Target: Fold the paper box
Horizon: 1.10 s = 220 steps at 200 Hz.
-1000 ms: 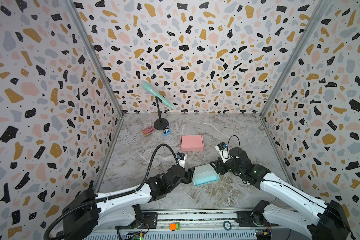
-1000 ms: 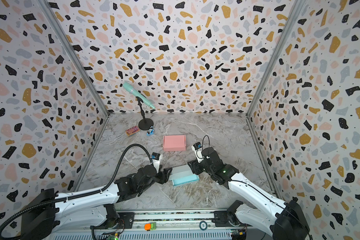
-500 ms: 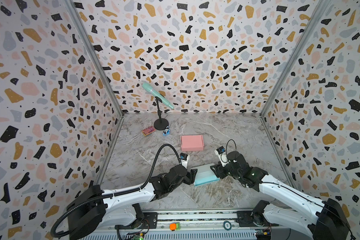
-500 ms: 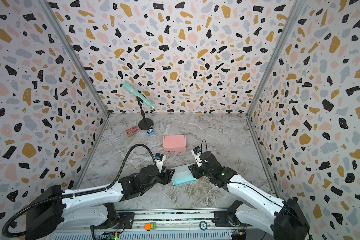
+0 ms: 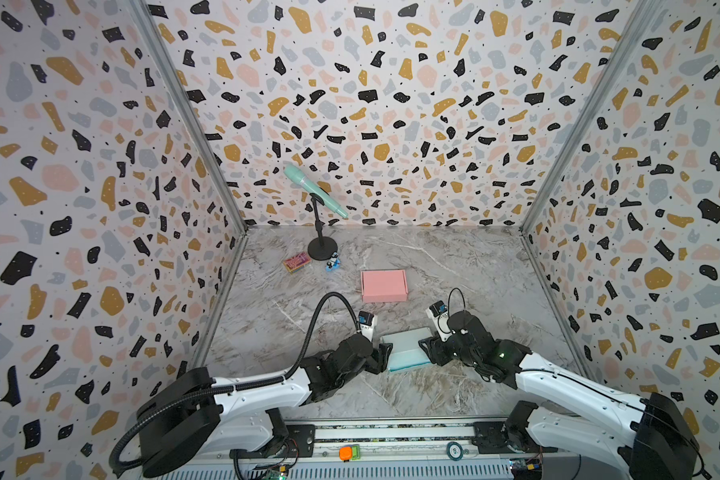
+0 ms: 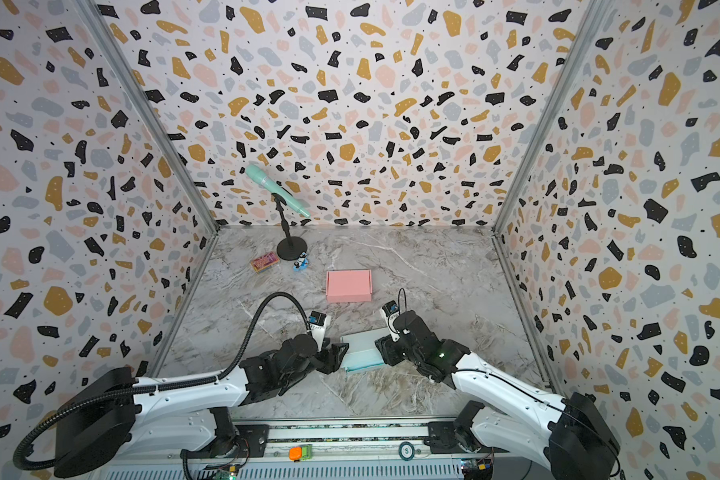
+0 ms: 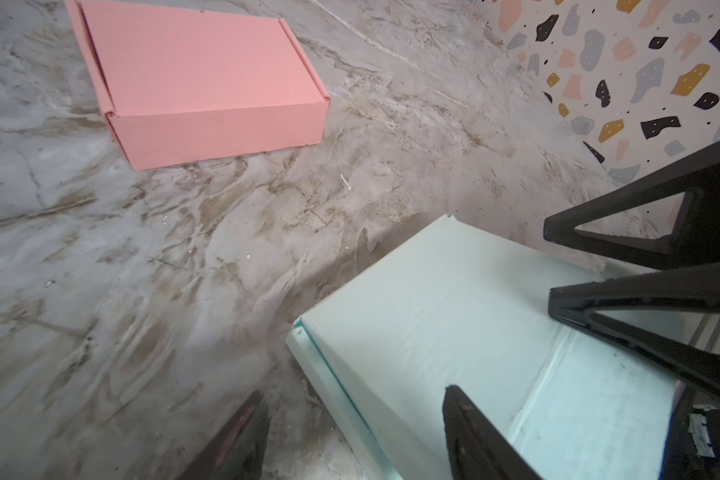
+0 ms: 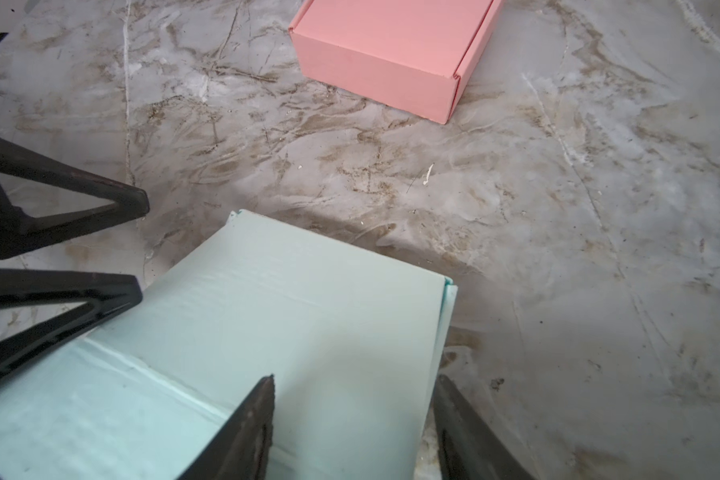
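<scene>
The paper box [image 5: 406,349] [image 6: 362,349] is pale mint and lies not yet fully closed, low on the marble table, near the front, between both arms. My left gripper [image 5: 385,354] [image 7: 354,432] stands open astride the box's left edge, one finger over the lid and one over the table. On the opposite side my right gripper [image 5: 427,350] [image 8: 354,424] is open too. One of its fingers [image 8: 246,428] is over the lid and the other is just outside the box's right edge. The box [image 7: 454,332] [image 8: 287,324] fills the lower part of both wrist views.
A folded pink box [image 5: 383,285] [image 6: 348,285] sits just behind the mint one. At the back left stand a mint microphone on a black stand [image 5: 321,232], a small pink and yellow packet [image 5: 297,262] and a small blue toy [image 5: 332,264]. Terrazzo walls enclose three sides.
Both grippers have come down a little on either side of the mint box. The box now lies flatter on the table.
</scene>
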Each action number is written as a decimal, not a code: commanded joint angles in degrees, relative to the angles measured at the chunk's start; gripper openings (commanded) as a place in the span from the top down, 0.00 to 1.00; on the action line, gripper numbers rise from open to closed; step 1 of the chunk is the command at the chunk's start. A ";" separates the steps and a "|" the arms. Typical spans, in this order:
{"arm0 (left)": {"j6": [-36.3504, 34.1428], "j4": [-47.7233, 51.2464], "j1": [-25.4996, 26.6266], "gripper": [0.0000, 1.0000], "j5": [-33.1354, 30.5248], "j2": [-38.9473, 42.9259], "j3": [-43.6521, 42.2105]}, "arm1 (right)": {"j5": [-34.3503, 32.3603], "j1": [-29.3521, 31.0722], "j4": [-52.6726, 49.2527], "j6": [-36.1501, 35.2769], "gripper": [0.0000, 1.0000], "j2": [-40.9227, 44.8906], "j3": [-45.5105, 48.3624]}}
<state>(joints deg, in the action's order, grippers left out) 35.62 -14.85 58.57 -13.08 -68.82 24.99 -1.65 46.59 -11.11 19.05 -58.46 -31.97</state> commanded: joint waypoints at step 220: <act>2.55 -10.26 -0.03 0.35 2.62 -5.14 -6.71 | -2.39 5.00 0.44 6.31 0.37 -4.16 2.70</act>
<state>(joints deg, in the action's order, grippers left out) 38.06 -22.37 58.57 -10.74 -73.14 19.27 -3.31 51.35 -10.44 24.47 -61.87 -29.63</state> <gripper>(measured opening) 0.648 0.634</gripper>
